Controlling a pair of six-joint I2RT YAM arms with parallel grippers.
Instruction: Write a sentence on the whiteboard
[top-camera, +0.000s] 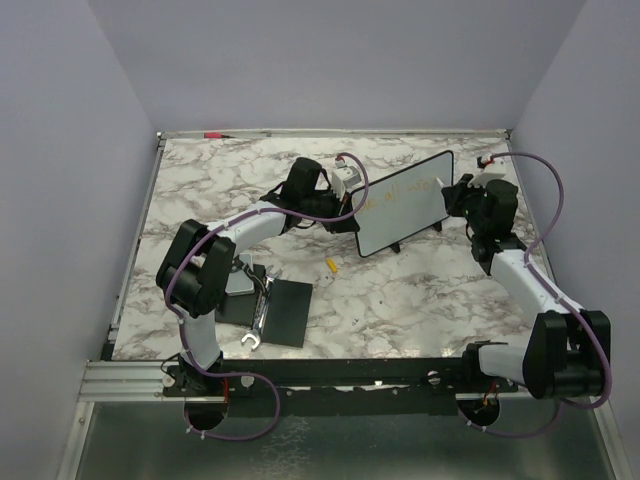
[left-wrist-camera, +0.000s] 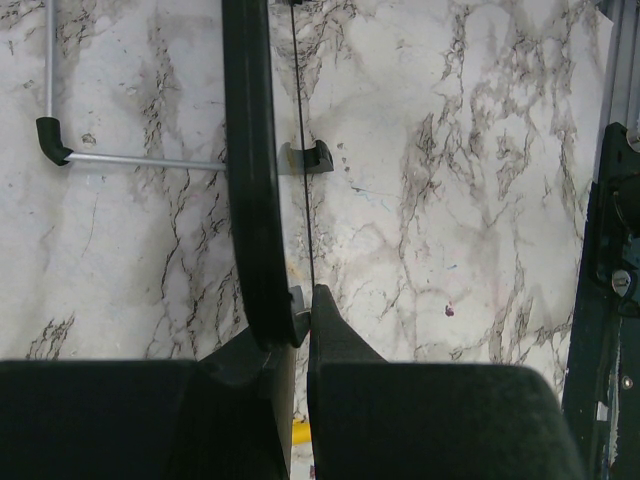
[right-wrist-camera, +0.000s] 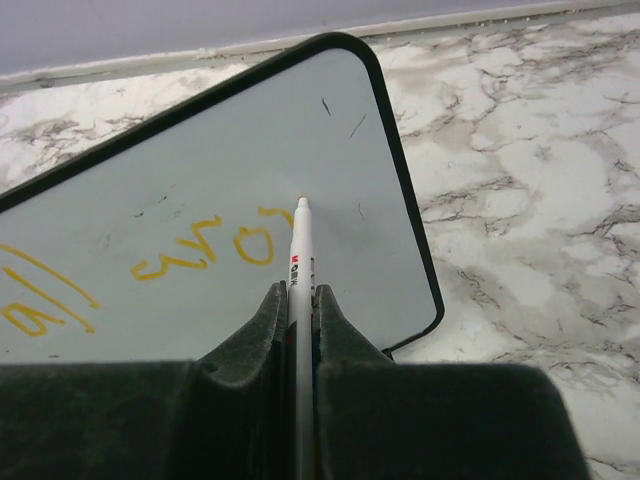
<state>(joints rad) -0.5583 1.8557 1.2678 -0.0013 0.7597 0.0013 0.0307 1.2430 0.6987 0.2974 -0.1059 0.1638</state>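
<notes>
The whiteboard (top-camera: 405, 203) stands tilted on its black prop stand (top-camera: 398, 246) at the back middle of the table. Yellow-orange lettering, the sentence (top-camera: 392, 195), runs across it. My left gripper (top-camera: 352, 197) is shut on the board's left edge. In the left wrist view the black frame (left-wrist-camera: 250, 170) sits between my fingers (left-wrist-camera: 302, 315). My right gripper (top-camera: 457, 192) is shut on a white marker (right-wrist-camera: 301, 262). The marker's tip touches the board (right-wrist-camera: 330, 150) just right of the yellow letters (right-wrist-camera: 205, 250).
A flat black square pad (top-camera: 283, 310) lies at the front left with a wrench (top-camera: 258, 322) beside it. A small yellow cap (top-camera: 331, 265) lies on the marble in front of the board. A red pen (top-camera: 215, 134) lies along the back edge.
</notes>
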